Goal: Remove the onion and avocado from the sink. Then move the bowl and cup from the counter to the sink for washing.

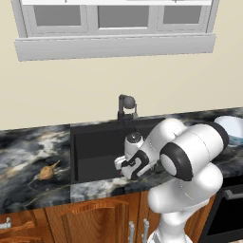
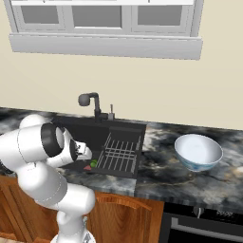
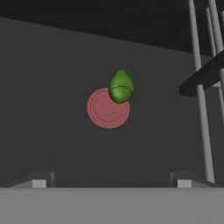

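Already out: tan onion (image 1: 47, 171) on marbled counter (image 1: 28, 147). Left: green avocado (image 3: 120, 86) on black sink (image 1: 95, 142) floor beneath wide, empty gripper (image 3: 111, 180); white bowl (image 2: 198, 151) unmoved; cup unseen.

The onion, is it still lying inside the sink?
No, the onion lies on the counter to the left of the sink.

My arm (image 1: 190, 156): glossy white rounded link shells, black ring bands at joints, thick white column, my pincer (image 3: 111, 181) with small dark fingertips (image 3: 39, 180)
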You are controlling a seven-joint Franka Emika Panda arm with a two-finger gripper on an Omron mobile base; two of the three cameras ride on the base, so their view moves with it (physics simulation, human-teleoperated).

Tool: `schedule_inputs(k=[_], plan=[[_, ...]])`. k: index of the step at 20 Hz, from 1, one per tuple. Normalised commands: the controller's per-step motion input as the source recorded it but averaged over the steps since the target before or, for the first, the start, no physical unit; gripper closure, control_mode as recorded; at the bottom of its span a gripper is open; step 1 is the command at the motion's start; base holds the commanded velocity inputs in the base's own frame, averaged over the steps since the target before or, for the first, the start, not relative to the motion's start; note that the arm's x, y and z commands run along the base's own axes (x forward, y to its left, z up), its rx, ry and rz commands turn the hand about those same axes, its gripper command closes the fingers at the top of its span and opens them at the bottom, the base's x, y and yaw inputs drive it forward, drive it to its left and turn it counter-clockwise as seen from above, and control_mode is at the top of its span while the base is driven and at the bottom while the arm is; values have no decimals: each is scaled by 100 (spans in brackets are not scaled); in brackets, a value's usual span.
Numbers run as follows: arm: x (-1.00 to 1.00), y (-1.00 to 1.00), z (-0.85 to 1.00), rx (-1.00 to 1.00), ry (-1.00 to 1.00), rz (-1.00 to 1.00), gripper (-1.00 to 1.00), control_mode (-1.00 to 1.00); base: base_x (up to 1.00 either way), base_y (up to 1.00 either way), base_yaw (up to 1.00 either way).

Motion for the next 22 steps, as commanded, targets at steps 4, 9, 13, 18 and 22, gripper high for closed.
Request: schedule_inputs(k=[4, 9, 13, 18, 22], plan=[[1, -8, -6, 0, -1, 0, -100, -100, 0, 0, 0], [3, -7, -7, 0, 0, 0, -100, -100, 0, 0, 0], [4, -7, -8, 0, 0, 0, -100, -100, 0, 0, 0], [5, -6, -8, 0, 0, 0, -100, -100, 0, 0, 0], [5, -5, -10, 0, 0, 0, -100, -100, 0, 0, 0]])
